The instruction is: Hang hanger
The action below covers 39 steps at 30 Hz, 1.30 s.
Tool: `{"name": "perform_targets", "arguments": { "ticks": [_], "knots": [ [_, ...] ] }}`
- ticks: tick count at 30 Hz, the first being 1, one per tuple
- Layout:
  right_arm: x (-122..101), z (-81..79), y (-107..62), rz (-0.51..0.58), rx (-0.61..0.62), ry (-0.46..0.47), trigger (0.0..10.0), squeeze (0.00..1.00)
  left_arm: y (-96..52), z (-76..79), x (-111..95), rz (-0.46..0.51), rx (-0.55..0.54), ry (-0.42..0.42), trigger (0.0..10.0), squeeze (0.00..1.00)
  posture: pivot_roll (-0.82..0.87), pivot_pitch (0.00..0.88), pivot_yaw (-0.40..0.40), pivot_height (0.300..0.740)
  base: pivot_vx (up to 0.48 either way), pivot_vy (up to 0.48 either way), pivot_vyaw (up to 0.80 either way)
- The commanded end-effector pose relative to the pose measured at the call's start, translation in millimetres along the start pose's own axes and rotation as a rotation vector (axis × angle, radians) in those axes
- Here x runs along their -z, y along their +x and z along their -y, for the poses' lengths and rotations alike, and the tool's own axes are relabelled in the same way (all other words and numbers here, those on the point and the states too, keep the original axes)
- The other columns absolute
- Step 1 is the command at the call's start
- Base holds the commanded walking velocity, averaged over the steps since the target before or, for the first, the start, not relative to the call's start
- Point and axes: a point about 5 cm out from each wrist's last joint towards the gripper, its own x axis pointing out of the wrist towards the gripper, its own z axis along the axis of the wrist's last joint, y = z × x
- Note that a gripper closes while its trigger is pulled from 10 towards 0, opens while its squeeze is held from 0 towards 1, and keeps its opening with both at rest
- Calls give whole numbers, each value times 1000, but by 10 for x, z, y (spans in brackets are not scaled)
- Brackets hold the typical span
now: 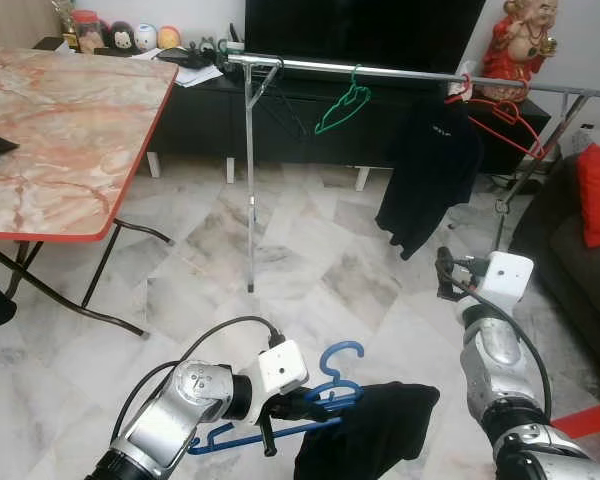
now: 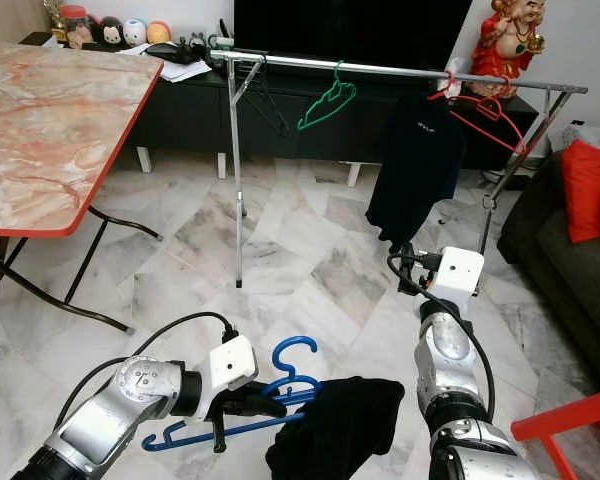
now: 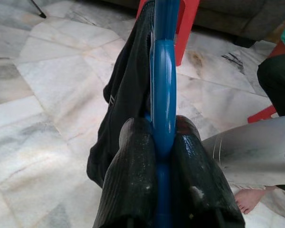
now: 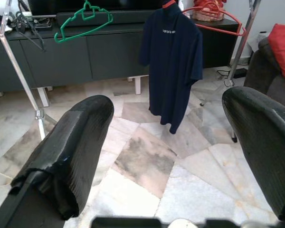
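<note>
The left gripper [image 1: 292, 405] is clamped tight on a blue hanger [image 1: 325, 385] low over the marble floor [image 1: 310, 260], a black shirt [image 1: 365, 430] draped on it. The right gripper [image 4: 168, 142] gapes wide, empty, facing the rail [image 1: 420, 72] with a green hanger [image 1: 342, 106] and dark shirt [image 1: 428, 170].

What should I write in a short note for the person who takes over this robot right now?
Left gripper: fingers shut on the blue hanger, held low over the marble floor; a black garment hangs from it.
Right gripper: open, holds nothing, raised and pointed at the clothes rail.
On the rail: a green hanger, a dark shirt on a red hanger, with free space between them.
Done: hanger picked up with the garment on it.
Left: lift it and hook it over the rail.
</note>
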Motion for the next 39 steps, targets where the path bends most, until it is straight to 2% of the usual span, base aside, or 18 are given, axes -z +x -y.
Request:
{"name": "perform_targets", "arguments": {
  "ticks": [1,4,15,21,23,24,29,30,32,34,35,37,39],
  "knots": [
    [-14,110,4,-6,30,-13,10000,0,2,-38,-108,54,-33,40,10000,0,-2,0,-143,740,0,0,0],
    [-29,133,8,0,38,-14,10000,0,-25,-91,-105,74,-91,34,10000,0,-3,0,-143,740,0,0,0],
    [-93,237,25,24,76,-35,10000,0,-281,-291,32,131,-412,-14,10000,0,13,0,-154,740,0,0,0],
    [-16,279,-20,4,99,-38,10000,0,-559,-458,139,203,-731,-71,10000,0,17,0,-154,740,0,0,0],
    [3,277,-32,2,100,-34,10000,0,-592,-470,155,210,-768,-76,10000,0,17,0,-154,740,0,0,0],
    [56,276,-62,-12,101,-33,10000,0,-647,-481,188,232,-838,-93,10000,0,18,0,-154,740,0,0,0],
    [198,291,-140,-60,104,-41,10000,0,-764,-500,237,278,-988,-120,10000,0,20,0,-155,740,0,0,0],
    [305,317,-208,-97,108,-47,10000,0,-859,-506,282,303,-1103,-129,10000,0,20,0,-155,740,0,0,0],
    [411,354,-278,-139,118,-46,10000,0,-950,-501,311,338,-1190,-146,10000,0,20,0,-155,740,0,0,0],
    [589,408,-405,-217,118,-52,10000,0,-1047,-467,334,345,-1268,-111,10000,0,26,0,-160,740,0,0,0],
    [589,408,-405,-217,118,-52,10000,0,-1047,-467,334,345,-1268,-111,10000,0,26,0,-160,740,0,0,0],
    [759,427,-539,-290,102,-68,10000,0,-1131,-441,342,369,-1333,-104,10000,0,29,0,-160,740,0,0,0],
    [799,439,-578,-304,103,-78,10000,0,-1149,-434,340,375,-1345,-103,10000,0,31,0,-161,740,0,0,0]
  ]
}}
